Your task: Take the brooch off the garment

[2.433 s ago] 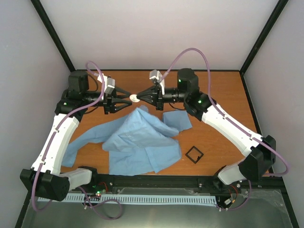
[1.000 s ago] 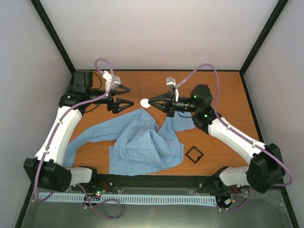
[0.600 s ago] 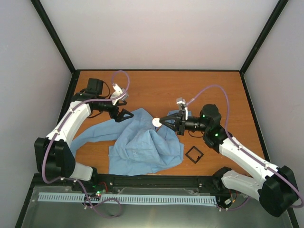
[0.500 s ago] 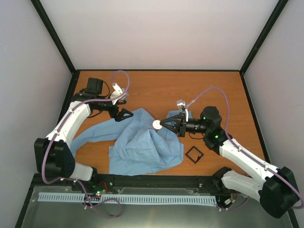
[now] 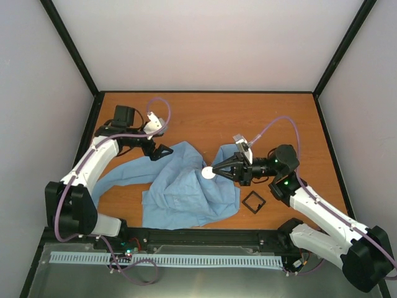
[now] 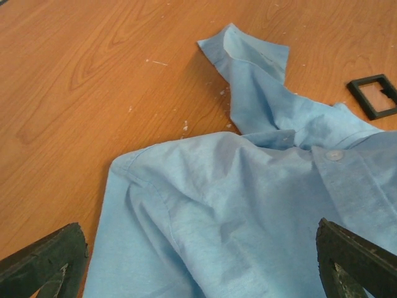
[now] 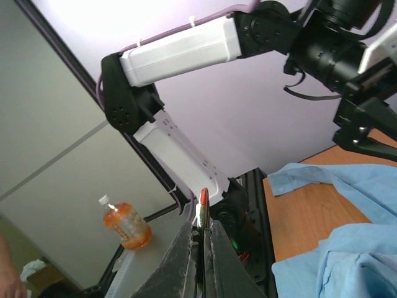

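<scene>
The right gripper (image 5: 215, 172) points left over the right part of the blue shirt (image 5: 180, 189) and is clamped on the brooch (image 5: 209, 174), a small round disc showing its whitish face to the top camera. From the right wrist camera the two fingers (image 7: 183, 254) are pressed together with the disc standing edge-on at their tips, reddish-brown along one side, and no cloth caught around it. The shirt lies crumpled on the wooden table (image 5: 279, 118), filling the near-left and middle of it, with one sleeve trailing towards the left edge. The left gripper (image 5: 166, 151) sits at the shirt's far-left edge, beside the collar area. The left wrist camera shows its fingers spread wide, one in each lower corner of the view, with nothing between them but shirt fabric lying below. That view also catches a pale shirt button (image 6: 334, 154) on the placket and an upturned flap of cloth. A small black square frame (image 5: 253, 201) lies on the table just right of the shirt's near-right corner, below the right arm. Beyond the table, the right wrist camera shows a bottle of orange liquid (image 7: 126, 225).
</scene>
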Controlling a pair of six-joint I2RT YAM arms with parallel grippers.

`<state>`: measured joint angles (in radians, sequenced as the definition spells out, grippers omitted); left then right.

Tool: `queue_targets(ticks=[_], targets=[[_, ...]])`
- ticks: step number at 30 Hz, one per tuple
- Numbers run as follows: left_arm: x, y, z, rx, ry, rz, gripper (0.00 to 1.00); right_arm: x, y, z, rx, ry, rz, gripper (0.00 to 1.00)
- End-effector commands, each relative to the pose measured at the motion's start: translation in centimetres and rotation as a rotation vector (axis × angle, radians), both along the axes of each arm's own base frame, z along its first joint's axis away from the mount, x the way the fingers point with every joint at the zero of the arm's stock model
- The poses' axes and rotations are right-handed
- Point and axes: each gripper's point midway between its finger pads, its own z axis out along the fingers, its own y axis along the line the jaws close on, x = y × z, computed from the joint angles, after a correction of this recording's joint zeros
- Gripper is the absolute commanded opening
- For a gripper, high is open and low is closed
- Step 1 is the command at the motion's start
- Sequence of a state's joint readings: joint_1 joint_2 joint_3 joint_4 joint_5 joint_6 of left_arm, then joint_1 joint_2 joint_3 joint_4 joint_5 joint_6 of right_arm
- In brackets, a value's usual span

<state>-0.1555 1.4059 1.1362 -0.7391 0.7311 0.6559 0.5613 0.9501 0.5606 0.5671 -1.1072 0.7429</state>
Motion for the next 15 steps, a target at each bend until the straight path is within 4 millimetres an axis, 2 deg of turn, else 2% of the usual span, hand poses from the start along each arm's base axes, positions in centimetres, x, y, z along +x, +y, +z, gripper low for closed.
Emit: queue_targets(ticks=[1, 3, 7, 11, 15], targets=[[2.6, 1.2, 1.4, -0.004, -0.140, 0.094, 1.00, -1.7, -0.6, 0.6, 0.009, -0.061, 0.061, 0.03], [4.2, 2.4, 1.8, -0.018, -0.180, 0.166, 1.00, -2.0, -0.6, 0.5, 0.006, -0.069, 0.074, 0.03], [7.5, 6.1, 1.9, -0.049, -0.199, 0.338, 1.00, -2.0, -0.7, 0.3, -0.017, -0.102, 0.059, 0.03], [9.6, 9.3, -0.8, -0.050, -0.131, 0.468, 1.00, -0.3, -0.4, -1.1, -0.111, -0.084, -0.029, 0.03], [9.3, 11.4, -4.0, -0.060, -0.062, 0.520, 1.00, 2.5, -0.4, -3.0, -0.211, -0.073, -0.175, 0.03]])
